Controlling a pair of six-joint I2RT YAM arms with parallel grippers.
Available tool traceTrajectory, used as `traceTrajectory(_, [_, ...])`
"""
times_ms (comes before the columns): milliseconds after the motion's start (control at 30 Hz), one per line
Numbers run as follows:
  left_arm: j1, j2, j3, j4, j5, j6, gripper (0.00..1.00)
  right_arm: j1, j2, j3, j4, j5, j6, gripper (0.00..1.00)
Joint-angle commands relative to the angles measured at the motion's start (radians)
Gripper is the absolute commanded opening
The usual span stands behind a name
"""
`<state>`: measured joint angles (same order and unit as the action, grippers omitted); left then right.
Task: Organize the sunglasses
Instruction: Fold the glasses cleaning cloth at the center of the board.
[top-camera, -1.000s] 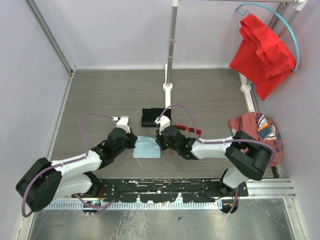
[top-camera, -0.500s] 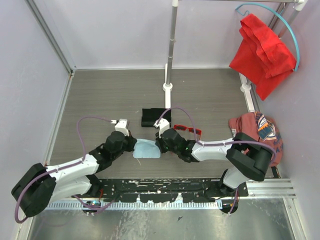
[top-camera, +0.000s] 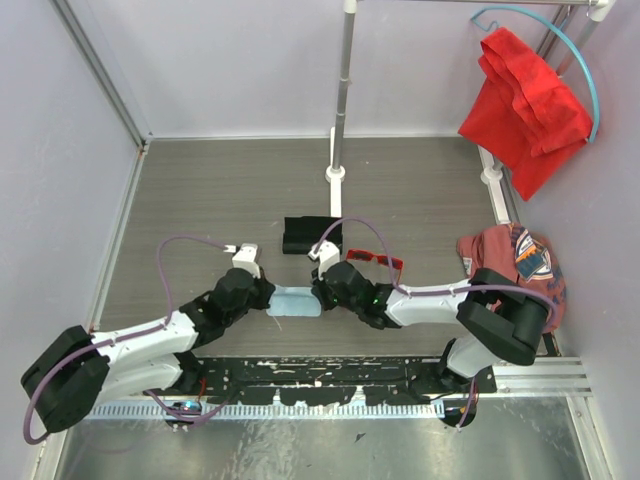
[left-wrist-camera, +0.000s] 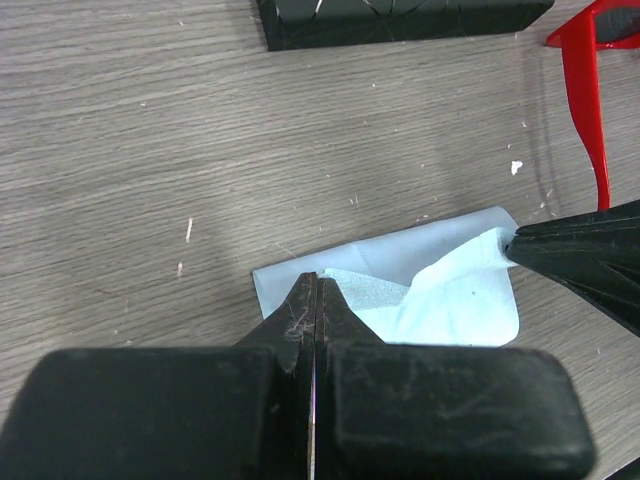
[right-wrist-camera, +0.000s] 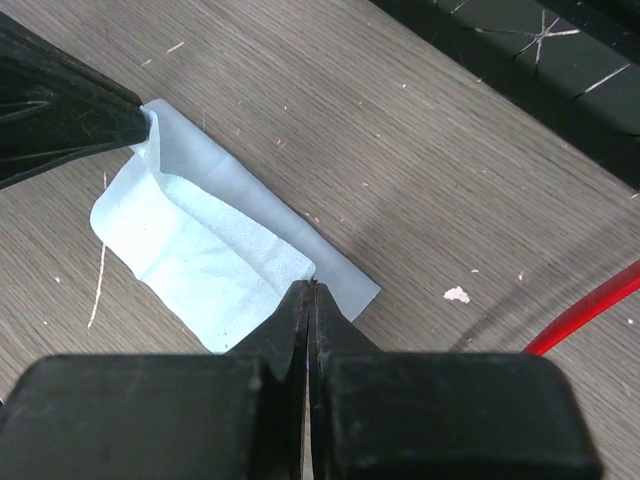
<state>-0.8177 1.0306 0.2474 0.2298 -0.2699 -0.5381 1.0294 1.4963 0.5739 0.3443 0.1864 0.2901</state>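
Sunglasses (top-camera: 375, 262) with a thin red frame and dark lenses lie on the table (top-camera: 200, 200) at 2 o'clock from the pale blue cloth (top-camera: 295, 302), near the black case (top-camera: 305, 236). Only the wrist views show both pincers clamped on the half-folded cloth, left gripper (left-wrist-camera: 312, 300) at its 9 o'clock edge, right gripper (right-wrist-camera: 308, 298) at 3 o'clock; they crop the sunglasses to a slim red arm, while overhead the wrists cover the grip.
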Motion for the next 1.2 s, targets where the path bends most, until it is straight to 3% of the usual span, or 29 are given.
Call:
traceTrajectory(0, [-0.022,-0.008,-0.010,0.001,-0.042,-0.019,0.00,0.014,-0.039,-0.005,0.050,0.017,0.010,0.01])
traceTrajectory(1167, [-0.110,-0.047,-0.038,-0.055,-0.122,-0.073,0.00,0.061,-0.052,-0.049,0.053,0.073,0.041,0.01])
